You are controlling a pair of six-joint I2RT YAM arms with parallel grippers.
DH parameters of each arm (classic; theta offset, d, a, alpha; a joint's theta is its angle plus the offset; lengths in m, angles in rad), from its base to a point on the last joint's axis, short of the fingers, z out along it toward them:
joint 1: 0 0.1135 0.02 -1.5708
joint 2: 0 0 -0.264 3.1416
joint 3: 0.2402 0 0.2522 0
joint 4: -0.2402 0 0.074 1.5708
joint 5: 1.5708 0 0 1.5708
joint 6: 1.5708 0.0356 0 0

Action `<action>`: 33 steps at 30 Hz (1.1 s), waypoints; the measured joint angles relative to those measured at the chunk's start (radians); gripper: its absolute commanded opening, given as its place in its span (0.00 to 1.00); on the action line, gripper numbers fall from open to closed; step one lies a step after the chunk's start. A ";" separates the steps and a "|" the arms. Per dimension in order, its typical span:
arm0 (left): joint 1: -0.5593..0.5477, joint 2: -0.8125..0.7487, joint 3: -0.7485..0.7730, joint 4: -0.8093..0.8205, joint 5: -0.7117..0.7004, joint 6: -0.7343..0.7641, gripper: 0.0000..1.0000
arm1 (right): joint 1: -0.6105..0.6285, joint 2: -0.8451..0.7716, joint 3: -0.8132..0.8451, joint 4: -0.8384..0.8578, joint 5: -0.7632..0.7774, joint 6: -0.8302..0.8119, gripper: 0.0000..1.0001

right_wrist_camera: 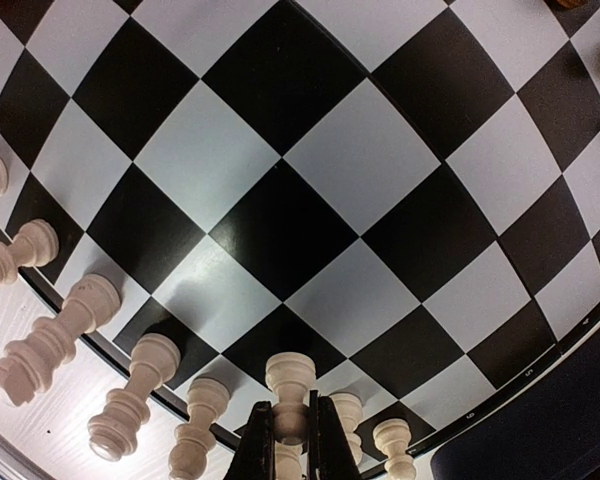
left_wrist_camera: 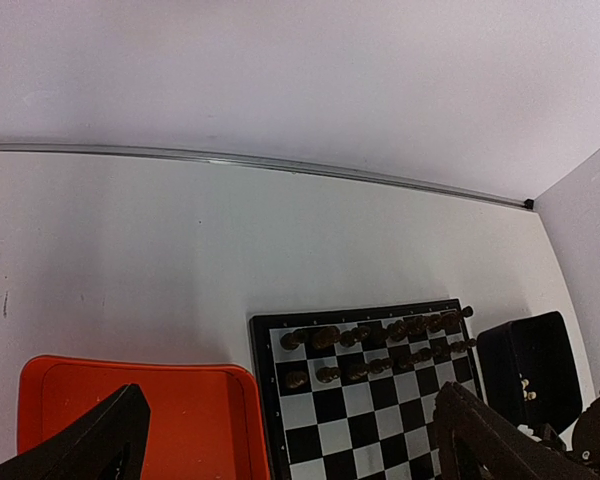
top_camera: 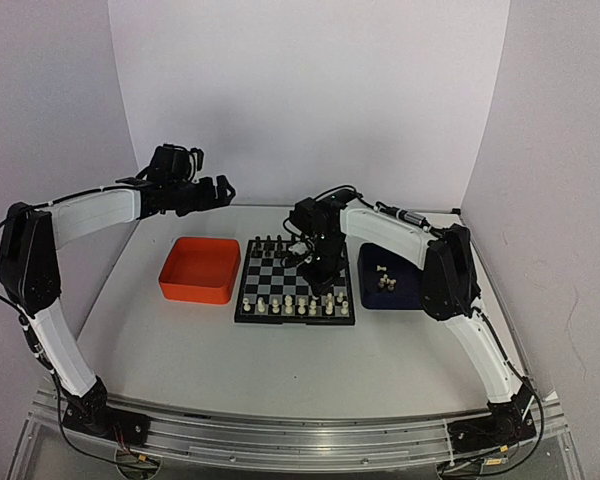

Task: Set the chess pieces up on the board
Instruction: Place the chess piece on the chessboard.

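White piece (right_wrist_camera: 288,378) pinched low over the near edge of the board (right_wrist_camera: 280,220), in a crowded row.
The right jaws are pressed onto the piece, with neighbouring pieces (right_wrist_camera: 140,395) standing just beside it. In my judgement, spreading or lifting off carelessly could clip one and topple it, or leave the held piece tilted across a square's edge. The left jaws hang spread wide, well apart from the board, up near the orange tray (top_camera: 200,270). Spare pieces (top_camera: 385,278) wait in the blue tray (top_camera: 405,297). The tabletop (top_camera: 230,370) is plain, smooth and white; bare white walls (top_camera: 310,100) close it in on three sides.
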 measured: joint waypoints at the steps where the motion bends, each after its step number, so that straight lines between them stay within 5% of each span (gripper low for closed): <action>1: 0.000 0.000 0.000 0.000 0.000 0.000 1.00 | 0.000 0.000 0.000 0.000 0.000 0.001 0.01; 33: 0.000 -0.006 -0.011 0.000 0.001 0.000 1.00 | 0.000 0.006 -0.006 -0.003 -0.012 0.014 0.20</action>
